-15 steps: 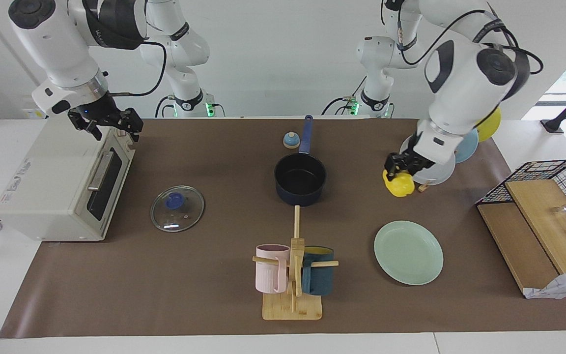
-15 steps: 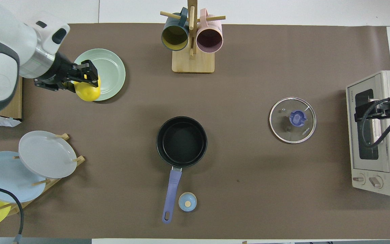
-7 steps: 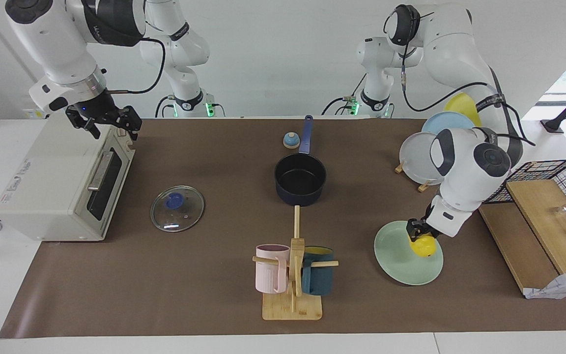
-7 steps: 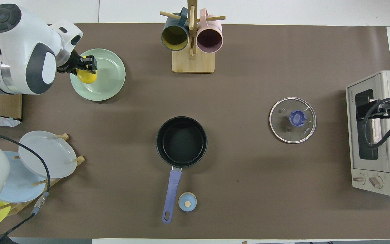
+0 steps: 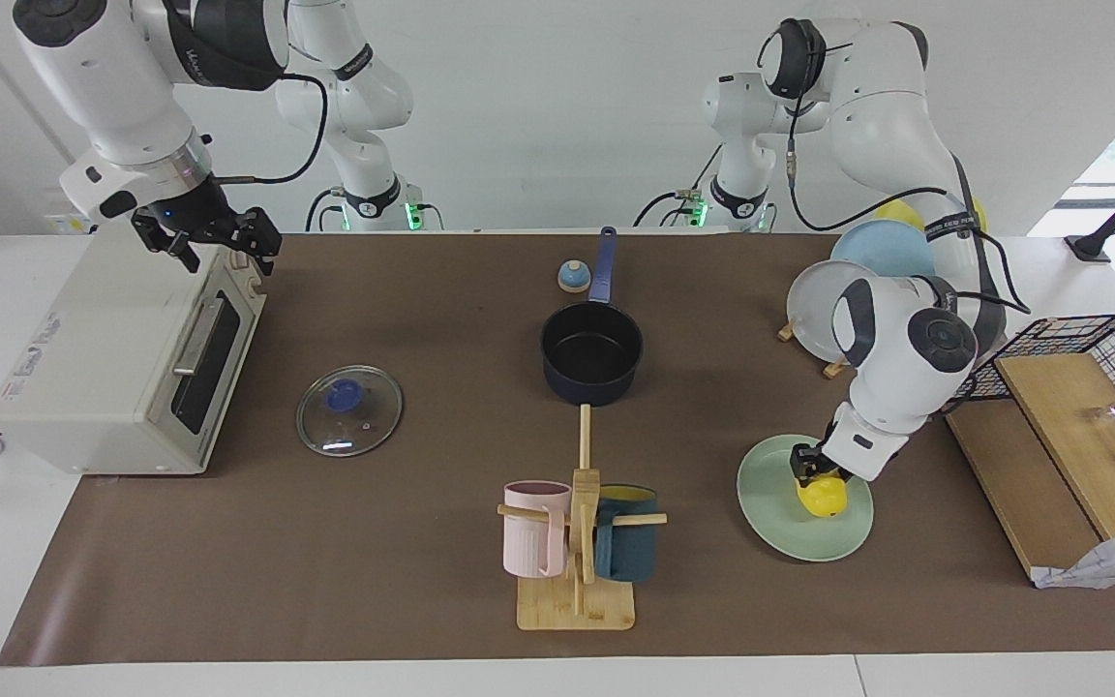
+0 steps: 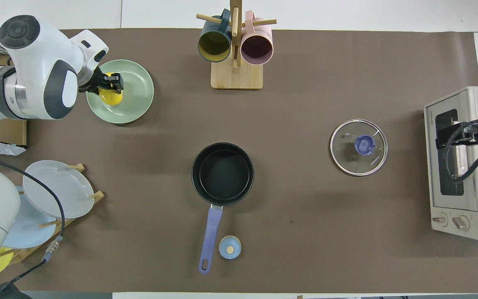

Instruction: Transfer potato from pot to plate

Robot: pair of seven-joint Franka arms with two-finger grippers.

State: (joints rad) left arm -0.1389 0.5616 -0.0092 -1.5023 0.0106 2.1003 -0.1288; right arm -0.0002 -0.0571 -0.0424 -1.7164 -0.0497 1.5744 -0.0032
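The yellow potato (image 5: 824,497) (image 6: 111,98) rests on the pale mint-green plate (image 5: 778,523) (image 6: 136,104), toward the left arm's end of the table. My left gripper (image 5: 809,471) (image 6: 113,83) is down over the plate and shut on the top of the potato. The dark navy pot (image 5: 591,350) (image 6: 222,173) stands empty mid-table, its blue handle (image 6: 210,232) pointing toward the robots. My right gripper (image 5: 219,247) (image 6: 450,137) waits open and empty over the toaster oven.
A toaster oven (image 5: 122,358) stands at the right arm's end, with a glass lid (image 5: 349,409) beside it. A mug rack (image 5: 577,542) stands farther from the robots than the pot. A plate rack (image 5: 838,310), a blue bell (image 5: 572,277) and a wire basket (image 5: 1090,358) also stand here.
My left gripper lowered the potato onto the mint-green plate. The right arm barely moved.
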